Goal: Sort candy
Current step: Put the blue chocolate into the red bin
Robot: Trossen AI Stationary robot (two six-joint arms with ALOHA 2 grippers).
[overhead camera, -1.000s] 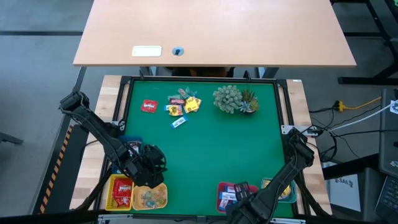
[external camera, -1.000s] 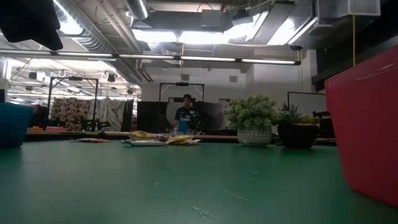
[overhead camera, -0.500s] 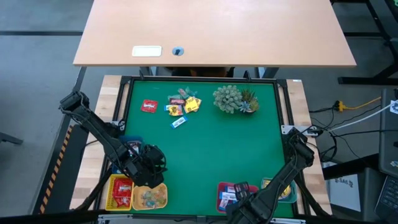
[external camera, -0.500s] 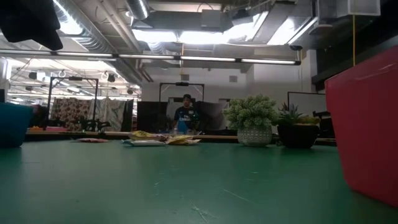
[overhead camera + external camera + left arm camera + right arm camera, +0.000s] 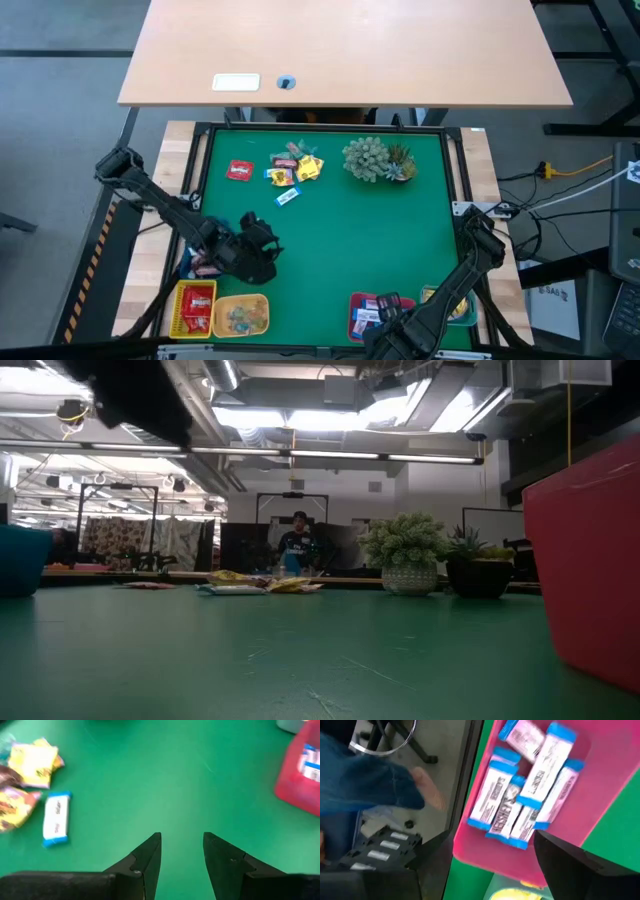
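Candy [image 5: 55, 816] (glossy flat wrappers) lies loose; both grippers' jaws gape empty.

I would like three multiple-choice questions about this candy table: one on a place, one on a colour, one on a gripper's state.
1. Where is the unsorted candy?
A. far side of the mat, beside the plant
B. on the wooden desk
C. on the floor

2. What colour is the tray holding the blue-and-white bars?
A. yellow
B. red
C. green

3. How is the left gripper?
A. shut on a candy
B. hidden
C. open and empty

Answers: 1 A, high view shows it there; 2 B, seen in right wrist view; 3 C, bare mat between its fingers.
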